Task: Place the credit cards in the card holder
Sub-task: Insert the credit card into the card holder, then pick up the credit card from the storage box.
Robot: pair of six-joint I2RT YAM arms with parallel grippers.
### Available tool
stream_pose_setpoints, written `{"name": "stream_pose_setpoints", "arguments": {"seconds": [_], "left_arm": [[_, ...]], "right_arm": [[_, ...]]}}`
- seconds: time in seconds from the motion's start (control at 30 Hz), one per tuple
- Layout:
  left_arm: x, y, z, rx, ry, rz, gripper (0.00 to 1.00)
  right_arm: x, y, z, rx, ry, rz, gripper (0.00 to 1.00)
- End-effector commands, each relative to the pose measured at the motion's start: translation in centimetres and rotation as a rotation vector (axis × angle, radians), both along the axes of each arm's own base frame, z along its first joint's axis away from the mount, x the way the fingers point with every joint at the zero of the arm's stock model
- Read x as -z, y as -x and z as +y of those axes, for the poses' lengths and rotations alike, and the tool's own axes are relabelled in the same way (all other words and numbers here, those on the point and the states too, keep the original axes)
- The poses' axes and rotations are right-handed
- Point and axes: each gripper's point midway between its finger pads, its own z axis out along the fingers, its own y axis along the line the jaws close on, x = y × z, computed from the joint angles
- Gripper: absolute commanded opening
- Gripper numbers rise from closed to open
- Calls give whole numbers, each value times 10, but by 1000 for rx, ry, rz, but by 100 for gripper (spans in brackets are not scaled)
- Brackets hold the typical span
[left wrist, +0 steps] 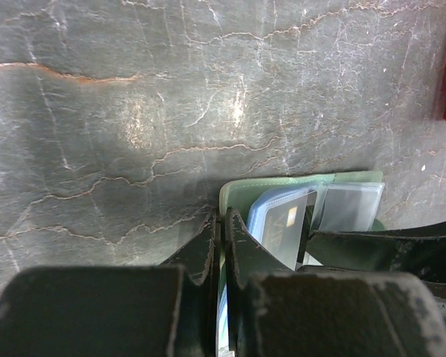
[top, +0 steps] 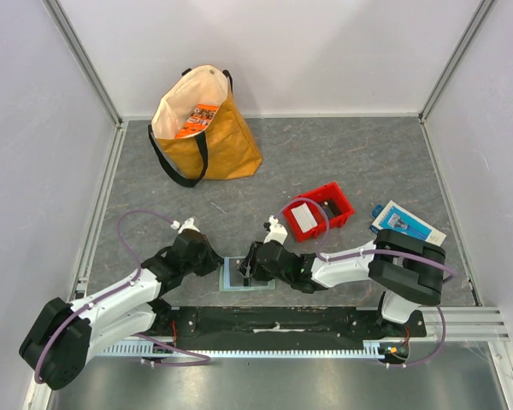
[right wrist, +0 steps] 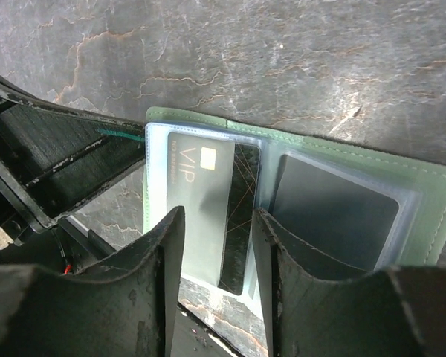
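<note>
The card holder (top: pixel 239 278) lies open and flat on the table between the two arms. It is pale green with clear pockets (right wrist: pixel 431 195). My left gripper (top: pixel 217 265) is shut on the holder's left edge, and a thin green strip shows between its closed fingers (left wrist: pixel 221 217). My right gripper (right wrist: pixel 217 216) hovers open over the left pocket. A dark credit card (right wrist: pixel 208 178) marked VIP lies in that pocket between the fingers, its right side sticking out. Another dark card (right wrist: pixel 334 216) sits in the right pocket.
A red plastic bin (top: pixel 335 195) holding a white flat piece (top: pixel 304 218) stands just behind the right arm. A blue-and-white printed box (top: pixel 407 224) lies at the right. A tan tote bag (top: pixel 203 128) stands at the back left. White walls enclose the table.
</note>
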Motion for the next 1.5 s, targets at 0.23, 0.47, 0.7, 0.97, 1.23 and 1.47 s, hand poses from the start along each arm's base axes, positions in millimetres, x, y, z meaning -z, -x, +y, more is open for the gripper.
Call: {"name": "stream_pose_setpoints", "arguments": {"seconds": [0.23, 0.47, 0.7, 0.97, 1.23, 1.47], "left_arm": [[5, 3, 8, -23, -30, 14, 2], [7, 4, 10, -26, -38, 18, 2], [7, 8, 12, -29, -40, 26, 2], [-7, 2, 12, -12, -53, -8, 2], [-19, -3, 4, 16, -49, -12, 2], [-23, -11, 0, 22, -65, -4, 2]], "right_arm": [[-11, 15, 23, -98, -128, 13, 38], [-21, 16, 24, -88, -205, 10, 30], [-21, 15, 24, -82, -261, 41, 32], [-74, -32, -32, -18, 27, -243, 63], [-117, -97, -117, 131, 255, -313, 73], [-110, -147, -163, 79, 307, -258, 79]]}}
